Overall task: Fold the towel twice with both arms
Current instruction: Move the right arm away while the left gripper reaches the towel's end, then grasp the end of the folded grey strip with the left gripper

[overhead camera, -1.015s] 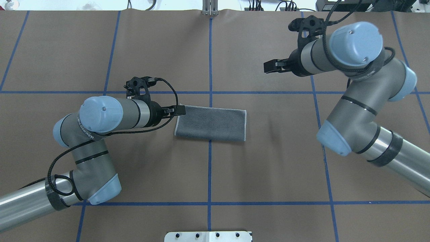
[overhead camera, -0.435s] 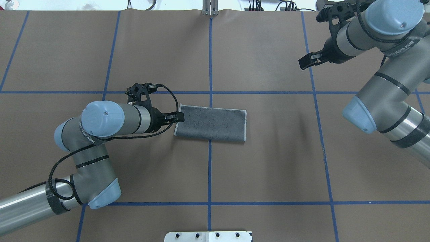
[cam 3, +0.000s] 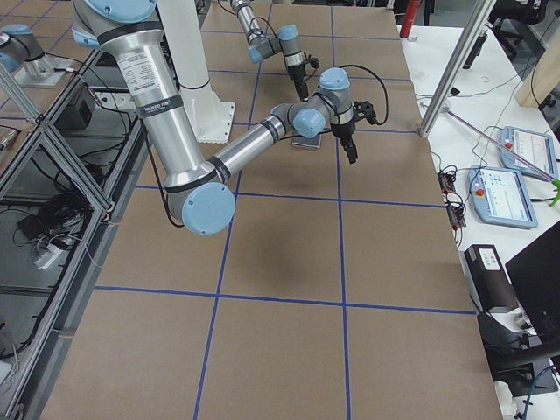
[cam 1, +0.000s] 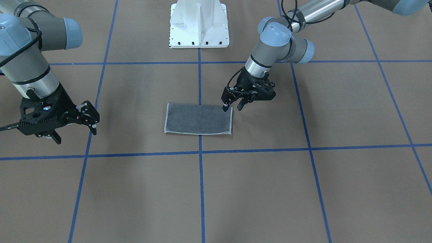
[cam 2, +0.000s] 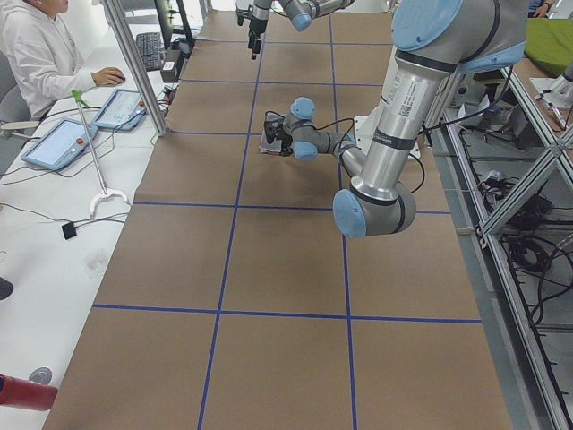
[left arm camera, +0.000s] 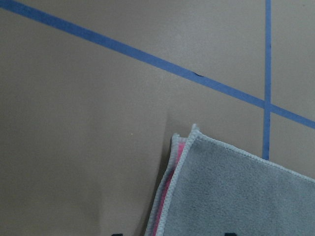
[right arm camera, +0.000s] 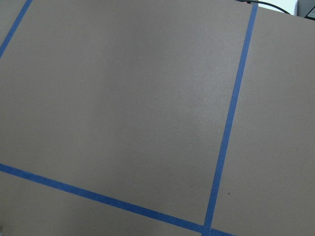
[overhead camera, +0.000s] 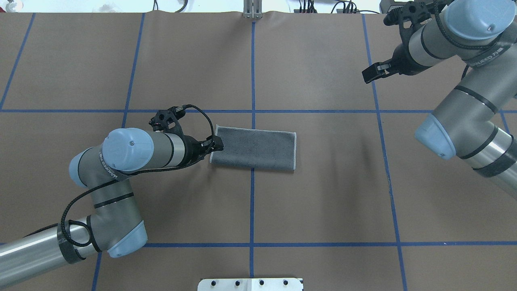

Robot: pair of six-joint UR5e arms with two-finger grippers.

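Note:
The towel (overhead camera: 254, 147) lies flat at the table's middle, folded into a rectangle with the grey face up. It also shows in the front view (cam 1: 199, 118). In the left wrist view its corner (left arm camera: 246, 196) shows a pink layer between the light grey borders. My left gripper (overhead camera: 217, 145) is open and low at the towel's left short edge. In the front view this gripper (cam 1: 232, 108) has one finger on the towel's corner and the other off the cloth. My right gripper (overhead camera: 368, 74) is open, empty and raised far to the right (cam 1: 92, 121).
The white pedestal base (cam 1: 199, 23) stands at the robot's side of the table (overhead camera: 250, 284). Blue tape lines (overhead camera: 252, 202) grid the brown table cover. A person (cam 2: 36, 54) and tablets (cam 2: 63, 143) are at a side desk.
The right arm swung away from the towel toward the far right. The left gripper slid a little toward the robot along the towel's left edge. The towel did not move.

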